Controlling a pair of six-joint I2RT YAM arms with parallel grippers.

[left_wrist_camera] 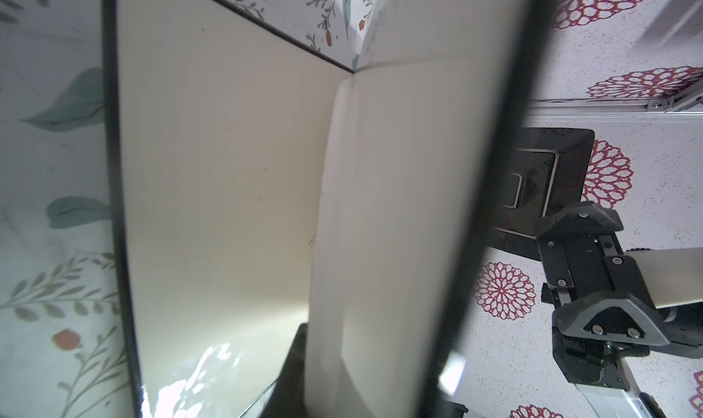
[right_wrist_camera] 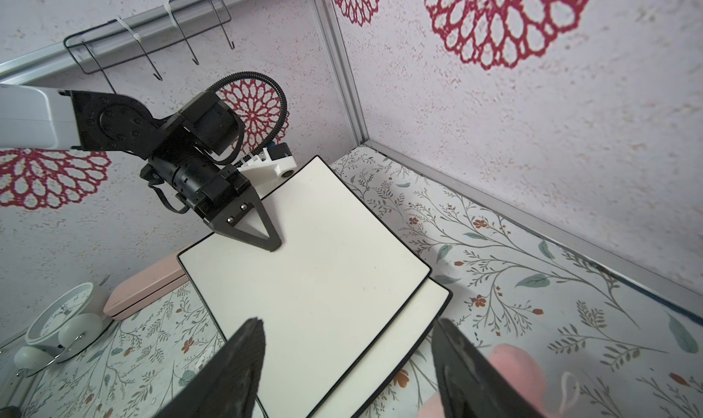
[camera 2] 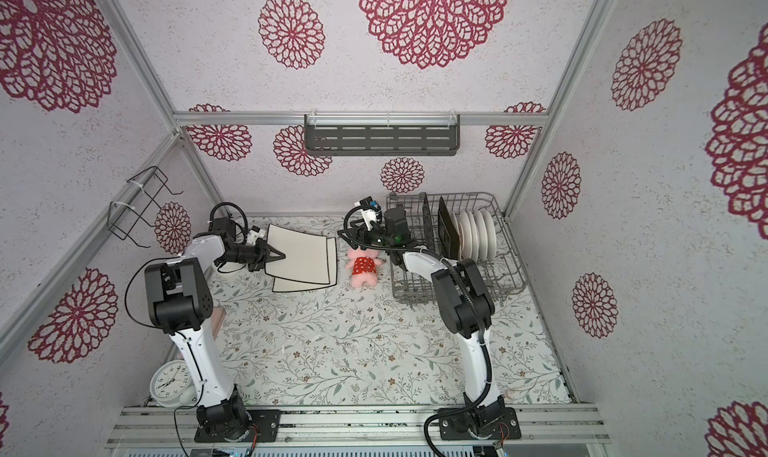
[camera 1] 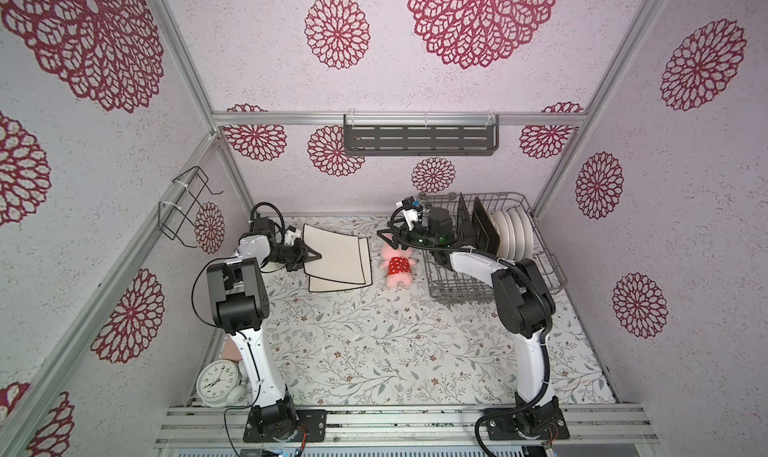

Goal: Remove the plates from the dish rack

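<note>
My left gripper (camera 1: 313, 254) is shut on the left edge of a cream square plate (camera 1: 338, 251) with a dark rim. The plate is tilted over a second cream plate (camera 1: 332, 286) that lies flat on the table. In the left wrist view the cream plates show their broad faces up close. The grey wire dish rack (camera 1: 457, 292) stands at the back right. It holds two dark square plates (camera 1: 484, 226) upright and several round white plates (camera 1: 515, 230). My right gripper (camera 1: 384, 235) hangs open and empty left of the rack, pointing at the cream plates (right_wrist_camera: 304, 267).
A pink plush toy (camera 1: 397, 265) in a red dress lies between the cream plates and the rack. A white alarm clock (camera 1: 216, 382) and a pink case (right_wrist_camera: 144, 294) sit by the left arm's base. On the walls hang a slotted shelf (camera 1: 419, 137) and a wire holder (camera 1: 187, 205).
</note>
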